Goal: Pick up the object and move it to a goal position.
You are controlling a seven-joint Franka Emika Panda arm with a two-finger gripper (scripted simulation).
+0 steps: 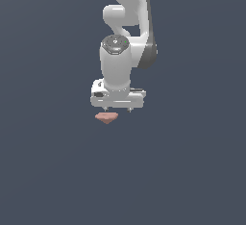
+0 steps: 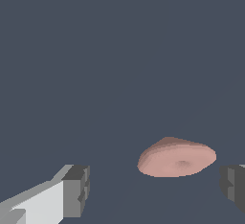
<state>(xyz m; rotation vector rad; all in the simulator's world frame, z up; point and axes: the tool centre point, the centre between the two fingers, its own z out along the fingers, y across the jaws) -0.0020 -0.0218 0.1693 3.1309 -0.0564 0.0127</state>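
Note:
The object point(image 1: 106, 118) is a small flat salmon-pink wedge lying on the dark grey floor, just below the white gripper point(image 1: 117, 109) and toward the exterior view's left of its middle. In the wrist view the object point(image 2: 176, 158) lies between the two grey fingertips point(image 2: 76, 189), nearer the one at the picture's edge, and touches neither. The gripper point(image 2: 155, 187) is open and empty, its fingers spread wide. In the exterior view only the finger stubs show under the white hand.
The white arm point(image 1: 126, 17) rises behind the hand. The dark grey floor point(image 1: 192, 171) spreads all around with no other object in view.

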